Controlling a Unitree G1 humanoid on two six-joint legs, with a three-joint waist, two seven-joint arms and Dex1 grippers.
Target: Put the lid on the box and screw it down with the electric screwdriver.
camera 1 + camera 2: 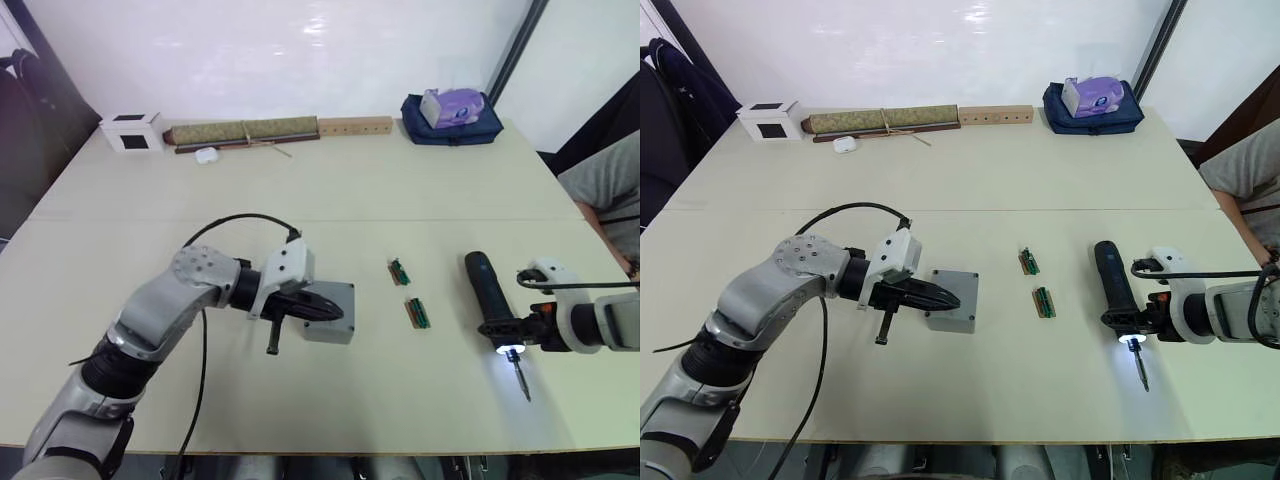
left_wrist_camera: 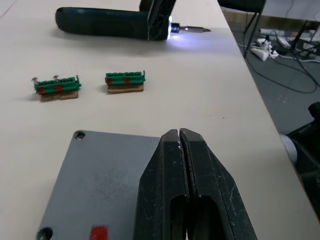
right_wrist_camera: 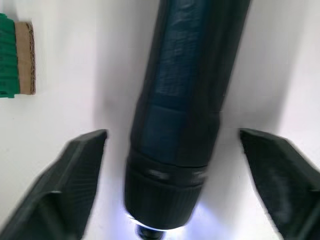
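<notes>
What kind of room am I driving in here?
Probably a lab or workshop test bench: a plain table with an electric screwdriver, green terminal strips, and floor cables beside it.

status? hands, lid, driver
Left hand shut, over the lid. Right hand open, straddling the electric screwdriver, light on. Nothing in the way.

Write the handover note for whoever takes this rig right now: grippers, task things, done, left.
Left gripper: jaws shut, empty, tips over the grey lid.
Right gripper: jaws open on either side of the electric screwdriver, not closed on it.
Lid sits flat on the box in the middle of the table. Screwdriver lies on the table to the right, tip light on, bit toward the near edge. Two green strips lie between box and screwdriver.
Done: lid on.
Left: grasp screwdriver, drive the corner screws.
</notes>
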